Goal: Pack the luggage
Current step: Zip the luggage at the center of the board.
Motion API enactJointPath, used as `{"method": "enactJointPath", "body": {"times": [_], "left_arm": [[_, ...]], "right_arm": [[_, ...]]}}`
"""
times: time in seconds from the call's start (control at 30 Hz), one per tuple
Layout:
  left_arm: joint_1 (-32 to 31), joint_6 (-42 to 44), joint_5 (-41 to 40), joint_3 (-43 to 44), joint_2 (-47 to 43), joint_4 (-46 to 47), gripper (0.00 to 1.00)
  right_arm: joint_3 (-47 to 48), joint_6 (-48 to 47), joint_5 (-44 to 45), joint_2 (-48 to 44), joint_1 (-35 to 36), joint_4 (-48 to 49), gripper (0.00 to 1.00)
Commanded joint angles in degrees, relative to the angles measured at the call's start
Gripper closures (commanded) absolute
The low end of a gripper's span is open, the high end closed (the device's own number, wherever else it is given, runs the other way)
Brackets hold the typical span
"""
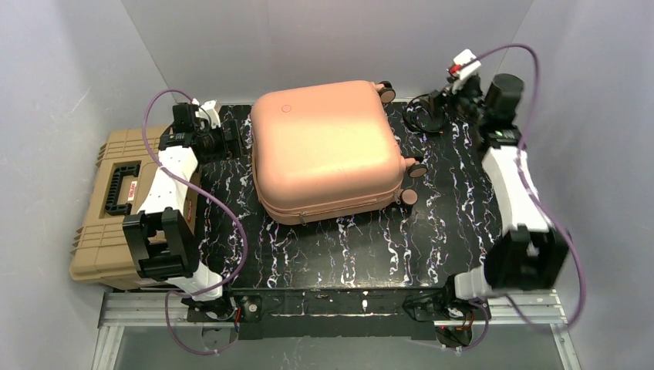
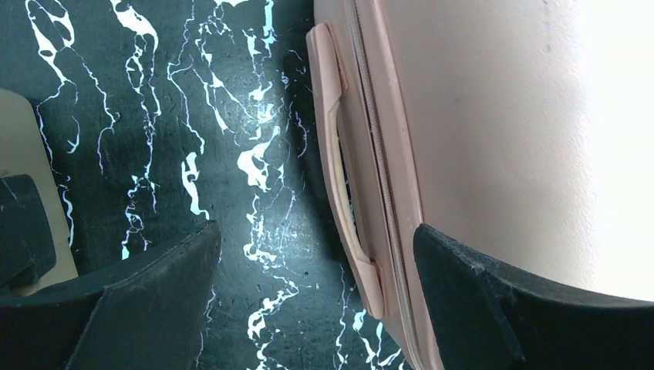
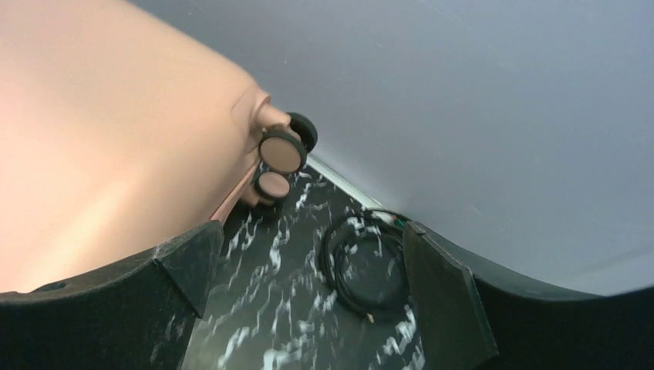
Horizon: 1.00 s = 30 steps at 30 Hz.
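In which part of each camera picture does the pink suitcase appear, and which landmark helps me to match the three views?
Top external: the suitcase lies closed in the middle of the picture.
Left wrist: the suitcase fills the right side, its handle at its left edge.
Right wrist: the suitcase fills the upper left, wheels at its corner.
Shared landmark: the black white-veined tabletop, seen in all three.

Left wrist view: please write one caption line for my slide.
Open left gripper at the side handle of the closed pink luggage.
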Motion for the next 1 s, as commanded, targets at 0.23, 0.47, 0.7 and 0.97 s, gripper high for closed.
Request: {"method": "enactJointPath", "body": {"times": [0.23,0.47,0.7,0.97], "left_arm": [[0.64,-4.13,-2.4,2.96,6.08,5.33,0.07],[0.64,-4.36,-2.78,2.8,10.42,7.68,0.08],[0.61,-4.15,-2.51,1.43,12.18,8.65,0.08],[0.65,-2.68,-4.38,1.46,12.76,8.79,0.08]], "right_arm": [[-16.34,-25.66,-6.34,-31.88,0.32,-47.51,0.14],[-25.81,-34.71,-19.83,-37.37,0.43,-57.2,0.27],[-38.15,-38.35,-15.5,-36.07,1.45,-43.29,0.34],[-44.42,-31.14,-9.63,-30.18,7.83,-22.17,0.35]]}}
